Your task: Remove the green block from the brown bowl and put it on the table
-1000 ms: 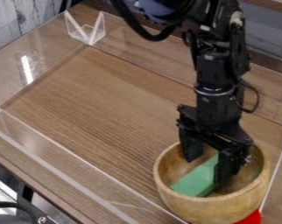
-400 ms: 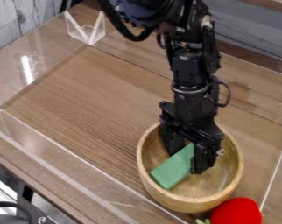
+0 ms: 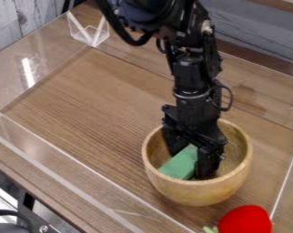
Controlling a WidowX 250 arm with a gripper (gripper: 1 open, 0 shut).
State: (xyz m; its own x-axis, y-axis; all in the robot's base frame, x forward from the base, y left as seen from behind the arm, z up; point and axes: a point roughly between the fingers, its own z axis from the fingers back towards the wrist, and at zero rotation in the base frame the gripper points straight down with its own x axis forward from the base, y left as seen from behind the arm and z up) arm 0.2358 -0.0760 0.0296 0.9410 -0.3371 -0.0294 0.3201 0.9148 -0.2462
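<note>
The brown bowl [image 3: 193, 193] sits on the table [image 3: 100, 100] at the lower right. The green block [image 3: 178, 167] leans tilted inside it, against the near-left wall. My gripper [image 3: 190, 163] points almost straight down into the bowl and is open. One of its black fingers [image 3: 170, 146] stands on each side of the block's upper end. I cannot tell whether they touch the block. The arm hides the far part of the block.
A red rounded object [image 3: 244, 221] lies just in front and to the right of the bowl. Low clear acrylic walls [image 3: 34, 136] border the table, with a clear bracket [image 3: 85, 32] at the far left corner. Bare wood stretches to the left of the bowl.
The gripper has sunk into the bowl and shifted left. The bowl has slid left and away with it, uncovering the red object. The jaws stayed open.
</note>
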